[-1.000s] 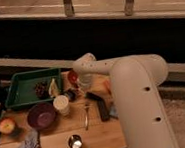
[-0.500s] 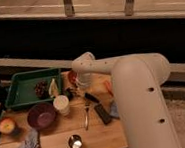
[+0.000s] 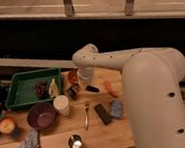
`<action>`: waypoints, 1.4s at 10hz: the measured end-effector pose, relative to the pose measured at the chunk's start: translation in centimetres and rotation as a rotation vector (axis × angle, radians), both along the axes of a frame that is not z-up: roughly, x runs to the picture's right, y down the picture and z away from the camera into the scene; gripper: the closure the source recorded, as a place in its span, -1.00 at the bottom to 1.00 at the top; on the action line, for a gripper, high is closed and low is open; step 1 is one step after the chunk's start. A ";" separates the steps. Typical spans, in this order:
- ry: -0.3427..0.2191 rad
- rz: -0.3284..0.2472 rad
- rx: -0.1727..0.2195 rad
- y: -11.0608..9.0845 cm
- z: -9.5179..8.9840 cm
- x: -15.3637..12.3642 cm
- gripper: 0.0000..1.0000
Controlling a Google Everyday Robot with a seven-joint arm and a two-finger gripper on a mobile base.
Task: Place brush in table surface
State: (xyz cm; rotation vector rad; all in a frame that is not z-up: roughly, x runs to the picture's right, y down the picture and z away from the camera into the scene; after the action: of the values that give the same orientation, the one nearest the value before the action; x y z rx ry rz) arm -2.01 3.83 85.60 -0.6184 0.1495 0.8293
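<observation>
Compared with a second ago, the white robot arm is seen shifted a little to the right. Its gripper (image 3: 84,79) is now found low over the back of the light brown wooden plank tabletop (image 3: 111,139), just right of the green plastic tray (image 3: 12,92). The flat black rectangular bar (image 3: 103,113), partly hidden by the arm earlier, is now fully exposed beside the silver metal utensil (image 3: 85,115).

The stubby dark part with the pale patch (image 3: 72,92) is seen to be part of the gripper, between the tray and the white cup (image 3: 62,104). It appears to be raised above the wood. The gripper is pinched shut, but whether contact with the brush is kept cannot be told.

Whether the placing is complete cannot be told, but the gripper is already up off table level. A straight lift is under way.
</observation>
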 end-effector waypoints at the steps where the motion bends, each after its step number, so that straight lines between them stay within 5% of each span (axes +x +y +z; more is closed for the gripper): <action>1: 0.015 0.004 0.028 -1.2 -1.2 0.7 1.00; 7: 0.182 0.023 0.219 -7.8 -8.2 7.3 1.00; 10: 0.228 0.040 0.223 -7.3 -8.4 8.8 1.00; 14: 0.249 0.064 0.156 -4.0 -5.6 9.4 1.00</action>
State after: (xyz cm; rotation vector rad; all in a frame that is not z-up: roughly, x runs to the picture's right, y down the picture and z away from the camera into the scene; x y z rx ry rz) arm 7.43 -0.17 80.00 -0.3736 0.2892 0.9685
